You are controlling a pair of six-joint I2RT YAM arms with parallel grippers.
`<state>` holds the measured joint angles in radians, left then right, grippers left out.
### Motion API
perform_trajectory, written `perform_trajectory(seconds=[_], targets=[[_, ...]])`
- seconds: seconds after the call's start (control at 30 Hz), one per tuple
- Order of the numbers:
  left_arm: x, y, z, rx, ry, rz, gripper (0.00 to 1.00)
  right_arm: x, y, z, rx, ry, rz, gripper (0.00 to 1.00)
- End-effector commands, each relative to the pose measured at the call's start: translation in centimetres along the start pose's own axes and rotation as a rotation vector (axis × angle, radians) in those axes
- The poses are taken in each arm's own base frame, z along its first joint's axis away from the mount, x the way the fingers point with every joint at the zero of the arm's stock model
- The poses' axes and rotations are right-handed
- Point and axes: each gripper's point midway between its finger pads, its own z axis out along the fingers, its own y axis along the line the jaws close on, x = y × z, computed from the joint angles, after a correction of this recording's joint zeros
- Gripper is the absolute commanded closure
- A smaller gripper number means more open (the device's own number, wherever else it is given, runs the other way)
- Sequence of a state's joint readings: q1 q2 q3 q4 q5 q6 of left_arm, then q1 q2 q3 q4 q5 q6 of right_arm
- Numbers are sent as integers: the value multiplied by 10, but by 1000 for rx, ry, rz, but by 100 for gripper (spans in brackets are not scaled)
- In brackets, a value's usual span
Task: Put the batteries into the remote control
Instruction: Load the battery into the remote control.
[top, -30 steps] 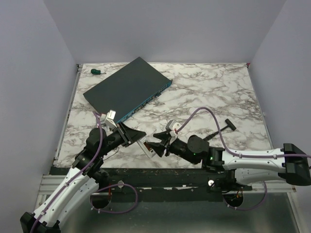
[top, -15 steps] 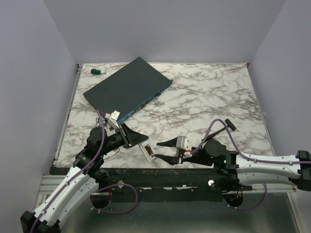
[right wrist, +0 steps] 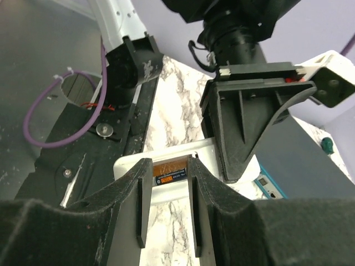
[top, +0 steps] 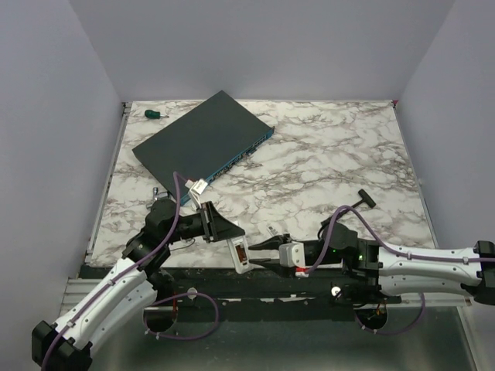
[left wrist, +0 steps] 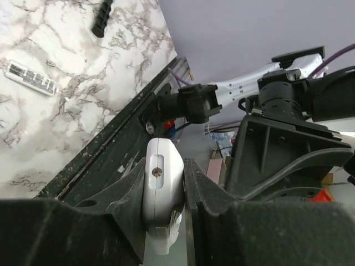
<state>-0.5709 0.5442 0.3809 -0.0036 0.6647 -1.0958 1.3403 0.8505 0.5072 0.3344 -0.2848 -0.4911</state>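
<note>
My left gripper [top: 230, 236] is shut on the slim white remote control [top: 240, 255] and holds it tilted over the table's near edge. In the left wrist view the remote [left wrist: 162, 177] is pinched edge-on between the jaws of the left gripper [left wrist: 165, 166]. My right gripper [top: 256, 253] points left at the remote. In its wrist view the open battery bay of the remote [right wrist: 170, 192] faces me with an orange-and-black battery [right wrist: 168, 179] lying in it. The right gripper [right wrist: 168, 166] has its jaws apart, tips at the battery's two ends; contact is unclear.
A big dark flat box with a blue edge [top: 203, 141] fills the back left. A green screwdriver [top: 155, 114] lies behind it. A black T-shaped tool [top: 360, 202] lies at the right. A small white strip [top: 272, 229] rests on the marble beside the grippers.
My right gripper pulled back to the right, then came in low again at the remote with its jaws narrower. My left arm shifted right and turned the remote more upright.
</note>
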Motion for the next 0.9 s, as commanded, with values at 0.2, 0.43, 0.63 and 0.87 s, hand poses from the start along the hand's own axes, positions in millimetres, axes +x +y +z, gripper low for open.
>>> perform_trajectory(seconds=[0.2,0.43,0.63,0.87], targets=[[8,-20,2,69,40,64,100,2,6,14,-56,-22,-46,62],[11,-20,4,73,49,66,100,0,2,16,-40,-28,-61,62],[11,-23,4,80,56,70,100,0,1,16,-35,-26,-66,61],[12,-26,5,84,64,80,100,5,2,18,-37,-13,-70,62]])
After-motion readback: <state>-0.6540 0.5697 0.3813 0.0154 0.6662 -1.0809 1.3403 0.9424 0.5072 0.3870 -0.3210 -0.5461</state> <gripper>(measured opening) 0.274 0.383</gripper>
